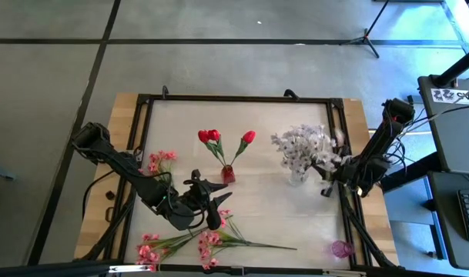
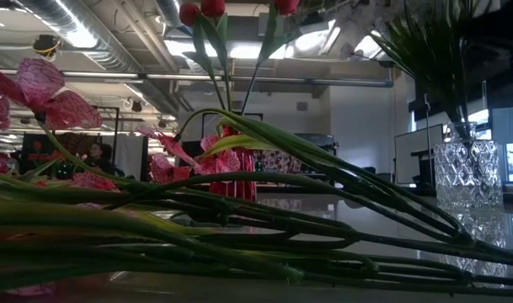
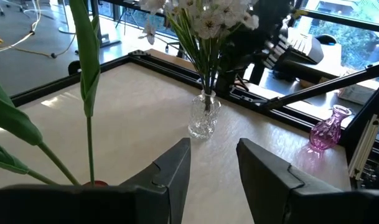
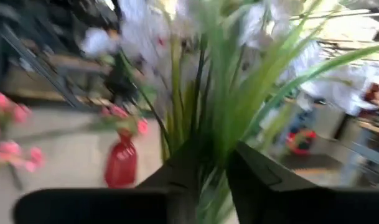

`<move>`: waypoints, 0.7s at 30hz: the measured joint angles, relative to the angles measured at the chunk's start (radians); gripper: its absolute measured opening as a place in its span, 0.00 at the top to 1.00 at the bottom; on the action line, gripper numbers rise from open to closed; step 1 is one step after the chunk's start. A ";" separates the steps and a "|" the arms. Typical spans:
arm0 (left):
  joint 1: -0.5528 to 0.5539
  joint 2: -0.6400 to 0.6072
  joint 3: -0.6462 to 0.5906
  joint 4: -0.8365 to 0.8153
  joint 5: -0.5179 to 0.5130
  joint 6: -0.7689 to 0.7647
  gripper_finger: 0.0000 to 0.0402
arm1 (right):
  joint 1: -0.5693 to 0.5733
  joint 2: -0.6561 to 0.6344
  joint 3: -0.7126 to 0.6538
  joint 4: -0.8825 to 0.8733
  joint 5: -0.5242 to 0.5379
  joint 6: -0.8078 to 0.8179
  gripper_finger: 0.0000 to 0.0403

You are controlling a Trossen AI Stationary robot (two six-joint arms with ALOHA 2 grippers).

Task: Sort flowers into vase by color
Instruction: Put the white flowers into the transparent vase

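Note:
A red vase (image 1: 228, 175) holds three red tulips (image 1: 212, 137) at the table's middle. A clear glass vase (image 1: 297, 177) to its right holds white sprigs (image 1: 302, 145). Several pink sprays (image 1: 184, 243) lie on the table by its near edge, and one (image 1: 161, 160) lies at the far left. A pink vase (image 1: 340, 248) stands at the near right. My left gripper (image 1: 217, 204) is open and empty between the red vase and the pink sprays, facing the clear vase (image 3: 203, 117). My right gripper (image 1: 329, 177) is right of the clear vase, shut on a white sprig's green stem. My right gripper has the white sprig's green stems (image 4: 209, 146) pinched between its two fingers, well below the blossoms. The stems rise upright from the fingers beside the bunch in the clear vase. The view is blurred, so I cannot tell whether it holds one stem or several.
A dark frame (image 1: 242, 98) runs around the white work surface. The long green stems of the pink sprays (image 2: 264, 244) lie across the front of the low view. There is bare surface between the two vases and in front of the clear vase, toward the pink vase (image 3: 329, 127).

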 joint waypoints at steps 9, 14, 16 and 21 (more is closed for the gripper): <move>-0.008 0.000 0.000 0.000 0.034 0.019 0.68 | 0.001 0.001 0.151 -0.222 0.188 -0.005 0.57; -0.019 0.000 0.000 0.000 0.034 0.028 0.68 | 0.001 0.001 0.266 -0.334 0.188 -0.004 0.47; -0.026 0.000 0.000 -0.001 0.035 0.028 0.68 | 0.001 0.001 0.299 -0.354 0.188 0.001 0.45; -0.041 0.000 0.000 -0.001 0.034 0.029 0.68 | 0.003 0.001 0.336 -0.358 0.188 0.070 0.45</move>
